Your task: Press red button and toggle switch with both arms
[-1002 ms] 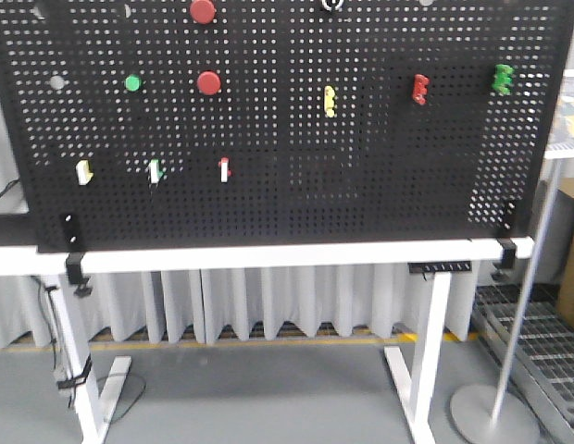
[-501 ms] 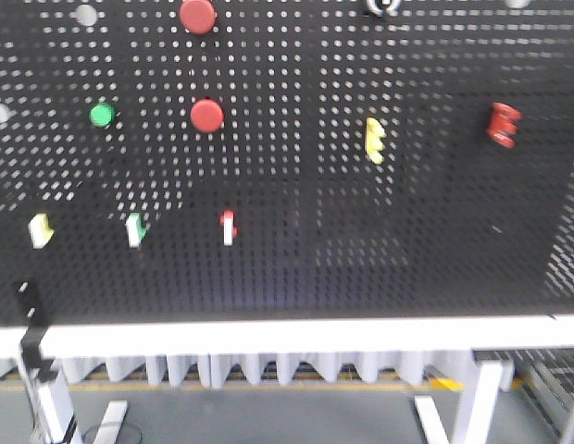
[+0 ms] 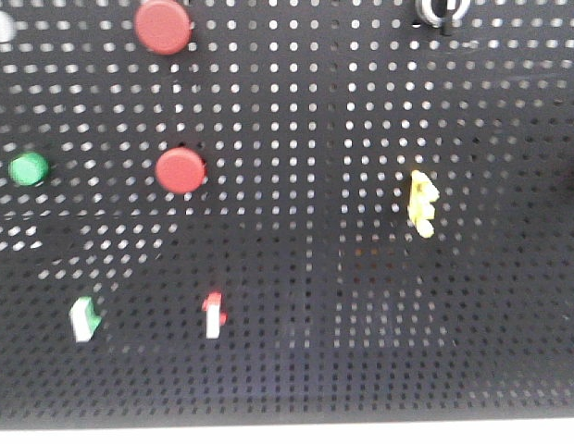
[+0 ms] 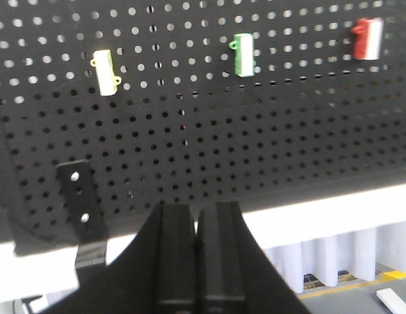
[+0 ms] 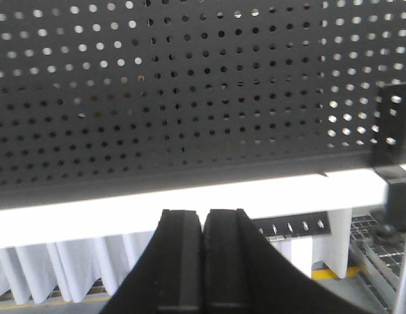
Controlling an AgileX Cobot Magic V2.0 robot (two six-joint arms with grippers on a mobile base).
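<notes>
While both arms sit low by the bottom edge of the black pegboard, neither wrist view shows either target. The left gripper has its jaws pressed together on nothing, and the right gripper is pinched shut and empty too. In the front view the red button is at the upper left of the frame, and the toggle switch is at the top right edge, partly cut off. My worry is the smaller red disc directly below the button: the two look so alike that a left arm rising from below could stop at the wrong one. The toggle's black lever is short, so the closed right fingertips could glance off it or hit the collar. A hard push could also rock the board.
</notes>
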